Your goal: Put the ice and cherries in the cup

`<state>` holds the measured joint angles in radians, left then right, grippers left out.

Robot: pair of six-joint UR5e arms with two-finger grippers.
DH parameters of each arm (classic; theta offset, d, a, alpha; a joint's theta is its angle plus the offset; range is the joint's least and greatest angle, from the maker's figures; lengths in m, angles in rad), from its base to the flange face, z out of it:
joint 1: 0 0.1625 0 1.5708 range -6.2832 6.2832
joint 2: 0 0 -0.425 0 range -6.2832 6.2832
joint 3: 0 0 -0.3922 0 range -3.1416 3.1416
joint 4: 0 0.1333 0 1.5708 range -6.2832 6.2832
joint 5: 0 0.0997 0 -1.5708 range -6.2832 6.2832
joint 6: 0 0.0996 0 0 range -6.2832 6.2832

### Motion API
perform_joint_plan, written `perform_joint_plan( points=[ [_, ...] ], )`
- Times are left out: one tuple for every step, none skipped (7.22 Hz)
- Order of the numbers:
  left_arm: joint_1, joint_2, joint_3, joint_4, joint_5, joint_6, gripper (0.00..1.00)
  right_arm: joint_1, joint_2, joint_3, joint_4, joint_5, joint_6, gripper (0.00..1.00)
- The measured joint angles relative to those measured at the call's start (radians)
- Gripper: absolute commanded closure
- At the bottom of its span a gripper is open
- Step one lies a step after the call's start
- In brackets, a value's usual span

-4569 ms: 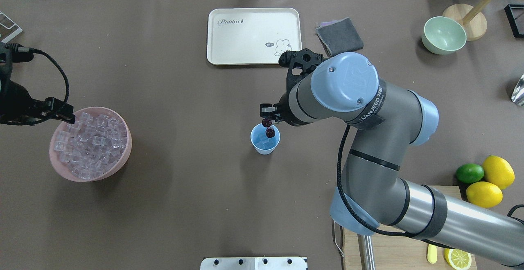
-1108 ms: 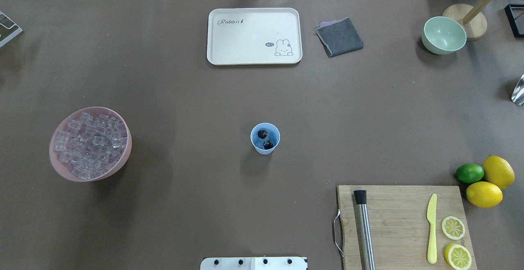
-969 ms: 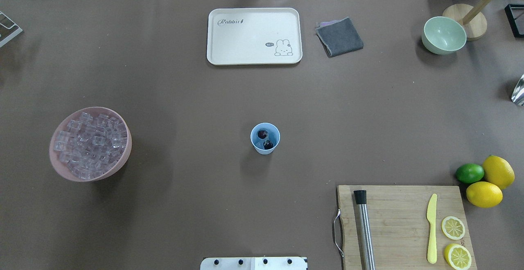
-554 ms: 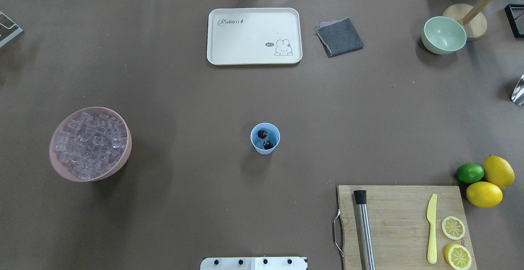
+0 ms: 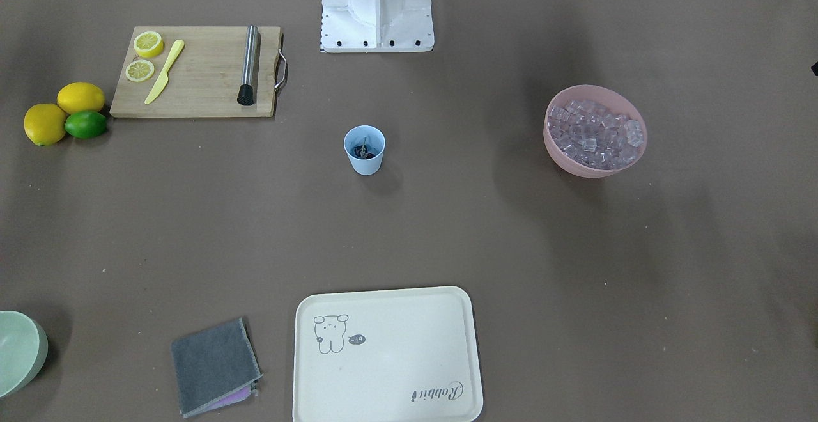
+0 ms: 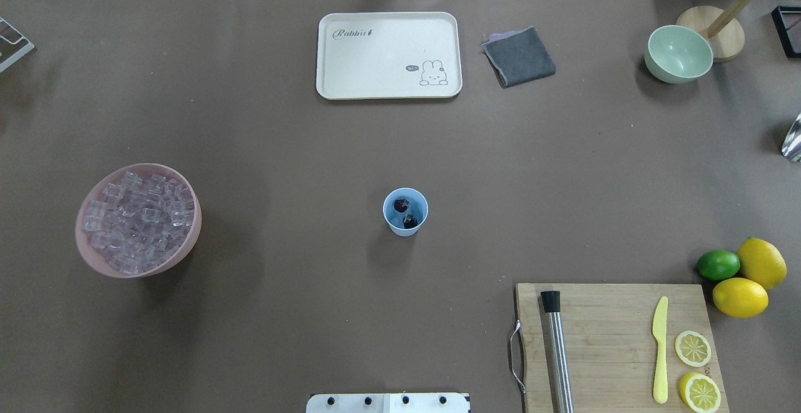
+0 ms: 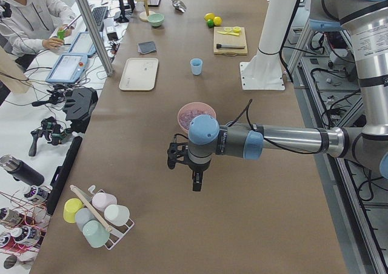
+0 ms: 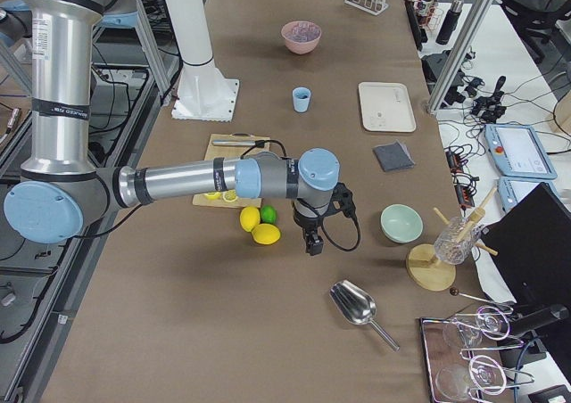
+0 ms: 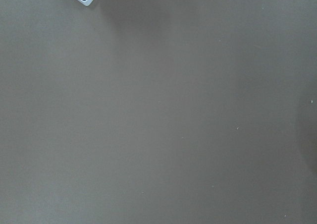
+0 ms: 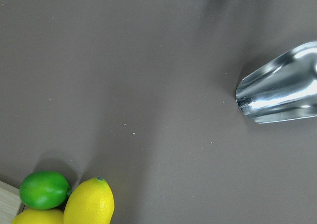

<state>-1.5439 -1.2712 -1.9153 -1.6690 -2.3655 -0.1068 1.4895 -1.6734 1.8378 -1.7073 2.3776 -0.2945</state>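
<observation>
Brown paper (image 6: 281,150): a matte sheet covers the whole table; at its far edge in the overhead view, cables and a metal post stand behind it.
Cup (image 6: 405,211): light blue tumbler, upright near the table's middle, well apart from everything else, with brown paper on all sides.
Cherries (image 6: 401,205): dark pair lying inside the cup; I cannot tell whether cubes lie under them.
Ice (image 6: 139,222): clear cubes heaped in the pink bowl (image 6: 195,231) on the robot's left, well apart from the cup.
Left gripper (image 7: 196,187): points down over the paper between the pink bowl and the table's left end. It shows only from the side, so I cannot tell whether the claw is spread or pressed together.
Right gripper (image 8: 312,245): points down near the lemons (image 8: 266,234), toward the table's right end; the claw's state cannot be told here either.
Far edge: cream rabbit tray (image 6: 388,56), a folded grey cloth (image 6: 519,56) just beside it, and a pale green bowl (image 6: 679,54) further right.
Near right corner: wooden cutting board (image 6: 607,338) carrying a steel muddler (image 6: 557,350), a yellow knife (image 6: 659,350) and two lemon slices (image 6: 692,348). A lime (image 6: 718,265) touches the lemons just off the board's corner.
Right end: steel scoop (image 10: 280,85) lying on the paper.
Left end: wire rack of pastel cups (image 7: 97,216).
Room: an operator (image 7: 30,13) sits at a side bench.
</observation>
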Motion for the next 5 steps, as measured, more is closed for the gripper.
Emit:
perform_joint_plan(
  points=[
    [-0.001, 0.001, -0.003, 0.0, 0.0, 0.0, 0.03, 0.0, 0.0, 0.0, 0.0, 0.0, 0.0, 0.0],
    [-0.001, 0.002, -0.006, 0.0, 0.0, -0.001, 0.03, 0.0, 0.0, -0.001, 0.0, 0.0, -0.001, 0.0],
    [-0.001, 0.002, -0.007, 0.0, 0.0, -0.001, 0.03, 0.0, -0.001, -0.001, 0.0, 0.0, -0.002, 0.0],
    [-0.001, 0.001, -0.008, 0.0, 0.0, -0.001, 0.03, 0.0, -0.002, -0.001, 0.0, 0.0, -0.004, 0.0],
    [-0.001, 0.001, -0.007, 0.0, 0.0, 0.0, 0.03, 0.0, -0.004, -0.001, 0.0, 0.001, -0.005, 0.0]
  ],
)
